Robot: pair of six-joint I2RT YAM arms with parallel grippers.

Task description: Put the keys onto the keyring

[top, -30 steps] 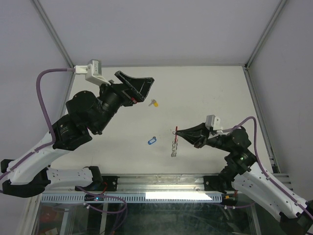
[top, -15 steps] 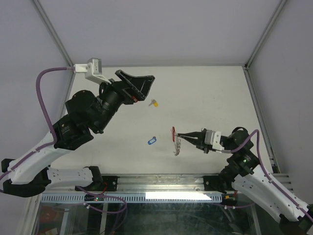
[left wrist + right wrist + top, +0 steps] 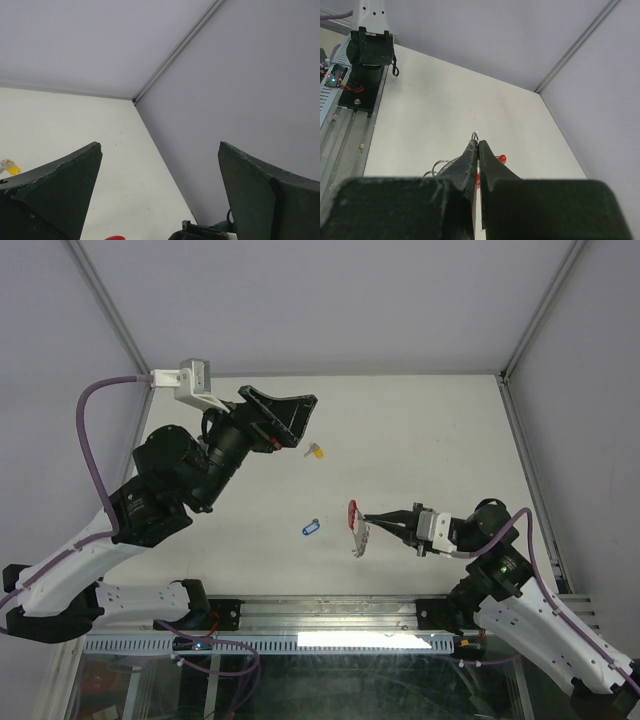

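Keyring [image 3: 353, 516] | seemingly pinched at ring by clamped right gripper [image 3: 364, 519] | left gripper [image 3: 160, 145] spread wide | yellow key [image 3: 316, 450] near its fingertip | blue key [image 3: 309, 528] beyond right gripper's tip

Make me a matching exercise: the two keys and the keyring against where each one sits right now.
Things:
1. yellow key
2. blue key
3. keyring

Places:
A. pinched in the shut right jaws
B. lying on the table beside the open left jaws
C. lying loose on the table, just left of the keyring

Pairs: 1-B, 2-C, 3-A
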